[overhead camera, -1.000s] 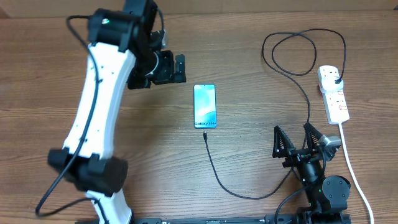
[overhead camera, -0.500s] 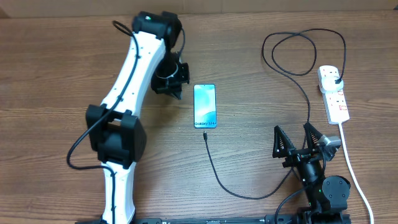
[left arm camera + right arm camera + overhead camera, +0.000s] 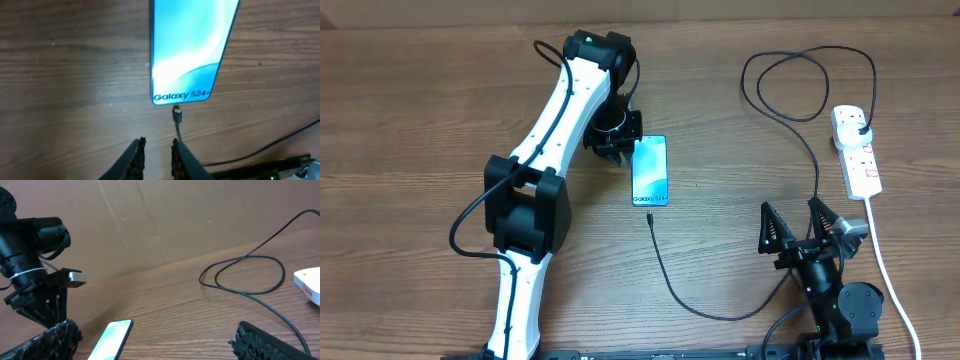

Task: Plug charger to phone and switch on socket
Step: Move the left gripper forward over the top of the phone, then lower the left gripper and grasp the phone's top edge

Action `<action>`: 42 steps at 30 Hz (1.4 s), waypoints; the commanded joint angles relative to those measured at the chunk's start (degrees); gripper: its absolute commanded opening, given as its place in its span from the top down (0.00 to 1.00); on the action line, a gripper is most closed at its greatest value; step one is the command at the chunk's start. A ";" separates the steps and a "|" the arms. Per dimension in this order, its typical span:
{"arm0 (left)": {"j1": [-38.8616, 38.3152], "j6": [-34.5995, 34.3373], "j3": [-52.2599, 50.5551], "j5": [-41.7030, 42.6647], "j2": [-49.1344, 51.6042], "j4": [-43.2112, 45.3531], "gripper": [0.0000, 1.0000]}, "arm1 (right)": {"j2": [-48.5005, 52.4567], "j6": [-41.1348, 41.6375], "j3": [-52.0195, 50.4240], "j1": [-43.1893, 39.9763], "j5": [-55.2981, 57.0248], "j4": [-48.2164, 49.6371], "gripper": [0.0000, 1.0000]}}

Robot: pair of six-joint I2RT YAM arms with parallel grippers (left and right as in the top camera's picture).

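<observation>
L pincer (image 3: 158,150) moved beside phone (image 3: 649,170), barely spread; R pincer (image 3: 789,210) spread wide.

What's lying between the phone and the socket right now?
Overhead view: mostly bare table, crossed by one strand of the charger running down from its loop. Nothing else lies between the phone and the socket.
</observation>
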 commanded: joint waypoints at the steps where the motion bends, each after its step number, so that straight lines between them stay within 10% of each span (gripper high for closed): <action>1: -0.85 -0.39 -0.35 0.13 0.72 1.16 0.74 | -0.57 -0.02 -0.57 0.22 -0.28 0.26 0.00; 13: -3.41 -1.75 -0.35 -5.53 0.74 5.29 0.58 | -0.57 -0.02 -0.57 0.22 -0.28 0.26 0.00; 21: -4.74 -2.32 -0.48 -6.23 1.20 6.43 0.01 | -0.57 -0.02 -0.57 0.22 -0.28 0.26 0.00; 42: -5.62 -5.86 -19.67 -6.16 1.27 25.94 0.00 | -0.57 -0.02 -0.57 0.22 -0.28 0.26 0.00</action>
